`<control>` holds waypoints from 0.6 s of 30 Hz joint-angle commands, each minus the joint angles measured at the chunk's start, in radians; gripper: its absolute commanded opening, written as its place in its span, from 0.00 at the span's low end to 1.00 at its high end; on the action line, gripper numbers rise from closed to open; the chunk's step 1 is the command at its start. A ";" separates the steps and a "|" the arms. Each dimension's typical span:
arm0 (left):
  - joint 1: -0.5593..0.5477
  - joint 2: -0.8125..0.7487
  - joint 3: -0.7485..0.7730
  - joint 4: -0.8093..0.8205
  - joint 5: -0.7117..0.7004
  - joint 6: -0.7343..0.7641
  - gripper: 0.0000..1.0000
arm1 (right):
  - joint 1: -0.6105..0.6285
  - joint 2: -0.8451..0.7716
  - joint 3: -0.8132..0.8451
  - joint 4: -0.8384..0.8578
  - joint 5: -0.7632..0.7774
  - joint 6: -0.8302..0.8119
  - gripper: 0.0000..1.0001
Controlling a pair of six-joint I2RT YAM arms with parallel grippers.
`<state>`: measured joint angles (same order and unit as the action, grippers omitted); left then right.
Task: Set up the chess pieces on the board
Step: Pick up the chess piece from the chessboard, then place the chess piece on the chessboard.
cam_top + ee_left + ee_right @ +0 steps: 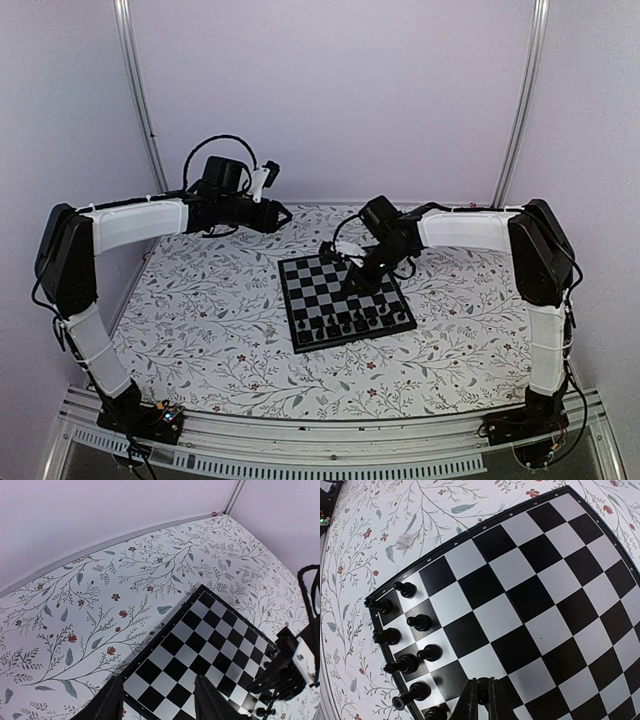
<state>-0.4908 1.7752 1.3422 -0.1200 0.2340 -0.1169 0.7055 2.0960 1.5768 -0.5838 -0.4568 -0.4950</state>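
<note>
Eight or so chess pieces (420,622): most stood in two rows along one edge of the board (520,570), one pinched in the clenched right gripper (481,686) just beside them; left gripper (157,680) hung released, well apart, over the worktop (75,605); some border marks were readable.

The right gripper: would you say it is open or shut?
Shut: the right gripper has fingers nearly meeting, pinching what looks like a chess piece.

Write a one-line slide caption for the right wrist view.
Right gripper pinching a black chess piece over the board, other pieces lined along its edge.
</note>
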 commanded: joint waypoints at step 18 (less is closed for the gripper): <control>0.014 0.026 0.036 -0.033 0.036 -0.016 0.50 | 0.043 0.007 -0.018 -0.109 -0.126 -0.097 0.08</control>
<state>-0.4896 1.7859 1.3472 -0.1452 0.2550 -0.1265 0.7288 2.0655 1.5326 -0.6628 -0.5655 -0.5751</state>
